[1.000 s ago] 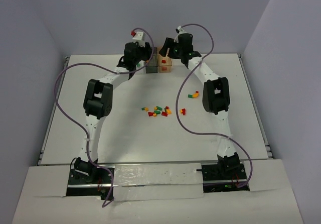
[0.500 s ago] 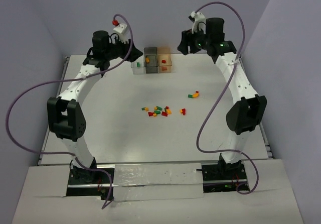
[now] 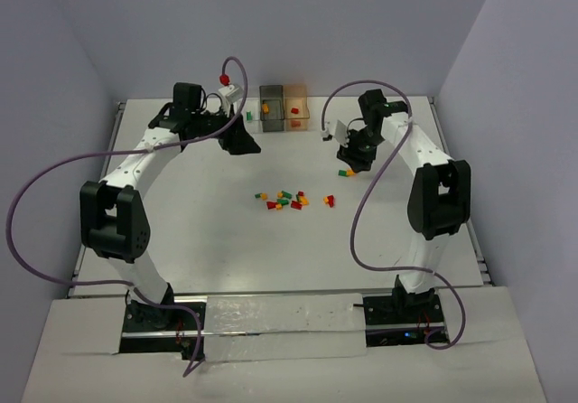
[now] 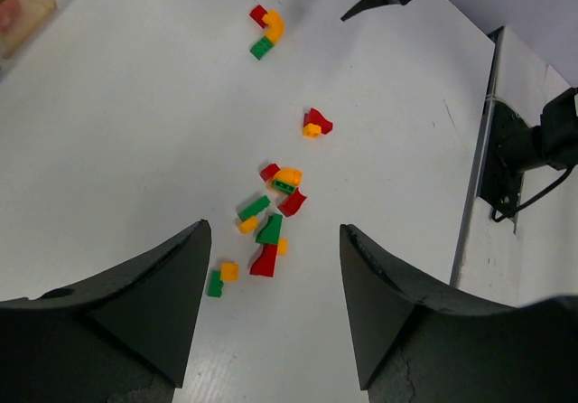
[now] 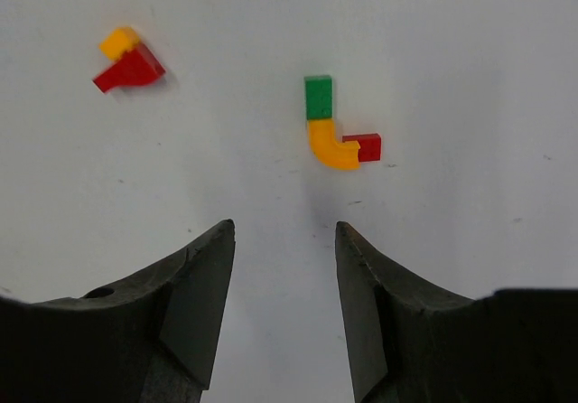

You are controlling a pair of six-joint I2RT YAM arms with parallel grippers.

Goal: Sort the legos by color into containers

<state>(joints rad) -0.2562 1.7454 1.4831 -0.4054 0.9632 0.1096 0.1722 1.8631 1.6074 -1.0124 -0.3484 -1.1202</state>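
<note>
Legos (image 3: 284, 201) loose mid-table (image 3: 181, 231), well apart from every edge.
Containers (image 3: 284, 107) line the far edge. The right gripper (image 5: 284, 231), jaws apart and empty, hangs over a green-orange-red trio (image 5: 336, 132); the left gripper (image 4: 274, 233), likewise parted, hovers near the containers.

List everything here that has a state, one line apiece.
left claw: open, empty
right claw: open, empty, near brick trio
brick trio: touching in an L, on table
brick pile: loose, unsorted
clear container: partly hidden, green brick inside
dark grey container: upright, brick inside
orange container: upright, brick inside
</note>
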